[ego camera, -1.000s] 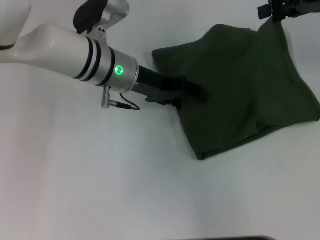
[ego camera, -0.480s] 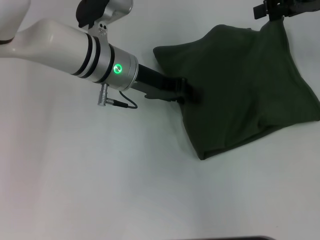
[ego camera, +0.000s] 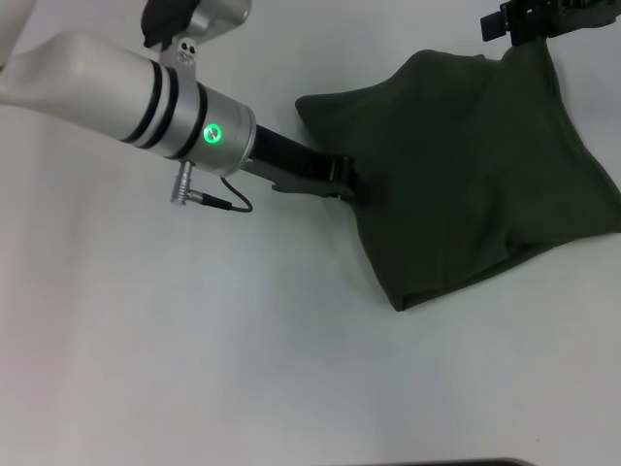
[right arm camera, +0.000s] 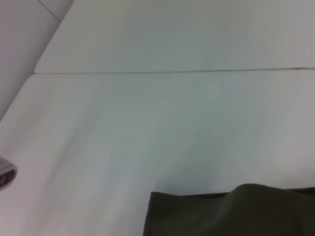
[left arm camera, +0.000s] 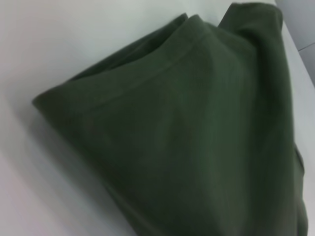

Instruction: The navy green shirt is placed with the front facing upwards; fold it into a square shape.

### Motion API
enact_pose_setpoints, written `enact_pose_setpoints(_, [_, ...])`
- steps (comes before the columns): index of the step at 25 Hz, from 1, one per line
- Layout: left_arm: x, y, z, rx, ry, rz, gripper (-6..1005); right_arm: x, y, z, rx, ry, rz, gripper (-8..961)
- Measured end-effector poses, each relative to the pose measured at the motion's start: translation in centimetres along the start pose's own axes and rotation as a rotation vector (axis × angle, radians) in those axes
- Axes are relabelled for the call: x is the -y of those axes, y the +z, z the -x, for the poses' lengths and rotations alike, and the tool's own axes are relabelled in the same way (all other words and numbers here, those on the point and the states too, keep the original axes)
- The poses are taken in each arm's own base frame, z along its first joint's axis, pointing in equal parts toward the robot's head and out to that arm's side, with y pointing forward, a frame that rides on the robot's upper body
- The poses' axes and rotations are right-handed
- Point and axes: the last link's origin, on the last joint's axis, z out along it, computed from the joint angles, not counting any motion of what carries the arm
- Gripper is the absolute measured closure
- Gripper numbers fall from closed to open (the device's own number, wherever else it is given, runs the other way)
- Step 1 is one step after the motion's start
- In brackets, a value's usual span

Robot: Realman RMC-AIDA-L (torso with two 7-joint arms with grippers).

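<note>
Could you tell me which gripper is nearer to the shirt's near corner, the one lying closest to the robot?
The left. The left gripper meets the navy green shirt at its left edge, just above that corner. The right gripper is at the shirt's far top edge, well away from the near corner.

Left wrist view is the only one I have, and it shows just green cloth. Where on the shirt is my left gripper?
Observer: In the head view the left gripper is at the shirt's left edge, about halfway along it.
Operator: And where is the right gripper?
Observer: The right gripper is at the far right, and the shirt's far corner runs up to it.
Operator: Is the shirt square already?
Observer: Not yet. It is an uneven four-sided bundle on the right part of the table.
</note>
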Motion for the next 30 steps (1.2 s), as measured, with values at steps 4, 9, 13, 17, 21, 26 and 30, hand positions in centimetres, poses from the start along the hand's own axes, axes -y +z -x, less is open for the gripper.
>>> enact_pose_setpoints(4, [0.1,-0.7,0.0,-0.008,0.012,0.007,1000,0.0,0.0,-0.1,0.001,0.007,0.001,351])
enact_pose_setpoints(9, [1.2,-1.4,0.3,-0.002,0.0,-0.028,1001,0.0,-0.1,0.1,0.005,0.013,0.001,351])
enact_pose_setpoints(13, [2.2,-2.3,0.4,-0.015,-0.026,-0.044,1000,0.0,-0.1,0.1,0.006,0.013,-0.001,352])
enact_pose_setpoints(17, [3.5,-3.5,0.5,-0.028,-0.053,-0.068,1000,0.0,-0.1,0.1,0.006,0.014,-0.001,353])
enact_pose_setpoints(21, [4.9,-5.1,0.7,-0.042,-0.079,-0.094,1001,0.0,-0.1,0.1,0.007,0.023,-0.002,353])
enact_pose_setpoints(26, [6.5,-7.6,1.3,-0.076,-0.119,-0.116,1001,0.0,-0.3,0.2,0.007,0.026,-0.001,354])
enact_pose_setpoints(30, [7.3,-9.1,1.8,-0.098,-0.141,-0.128,1001,0.1,-0.3,0.2,0.009,0.029,-0.002,354])
